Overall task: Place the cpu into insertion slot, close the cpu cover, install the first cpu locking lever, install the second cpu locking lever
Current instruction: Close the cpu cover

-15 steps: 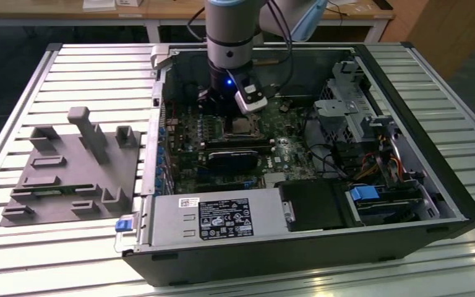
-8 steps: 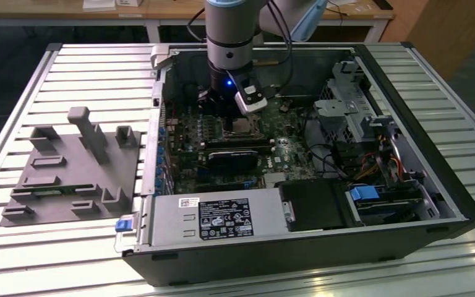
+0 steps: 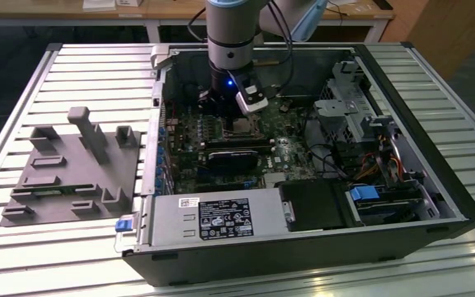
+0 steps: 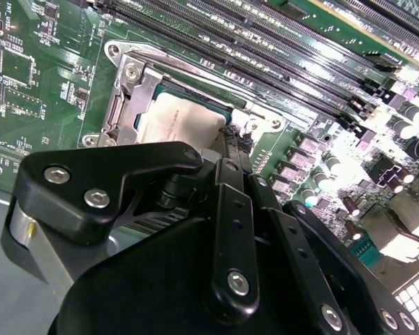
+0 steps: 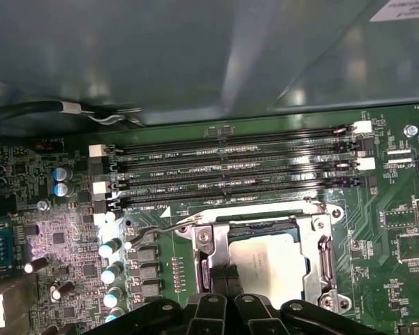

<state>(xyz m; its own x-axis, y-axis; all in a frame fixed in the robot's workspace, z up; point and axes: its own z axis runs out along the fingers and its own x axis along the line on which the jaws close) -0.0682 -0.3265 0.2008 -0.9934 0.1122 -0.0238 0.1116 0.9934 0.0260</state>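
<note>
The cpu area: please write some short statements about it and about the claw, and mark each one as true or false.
1. The cpu sits in the insertion slot. True.
2. The cpu cover stands upright and open. False: it lies down around the cpu.
3. The claw is outside the computer case. False: it is inside the case, at the insertion slot's edge.
4. The long memory slots beside the insertion slot are empty. True.

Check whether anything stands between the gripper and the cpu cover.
Nothing visible does. In the first wrist view the gripper sits at the edge of the cpu cover, which lies around the cpu; no cable or part comes between them.
</note>
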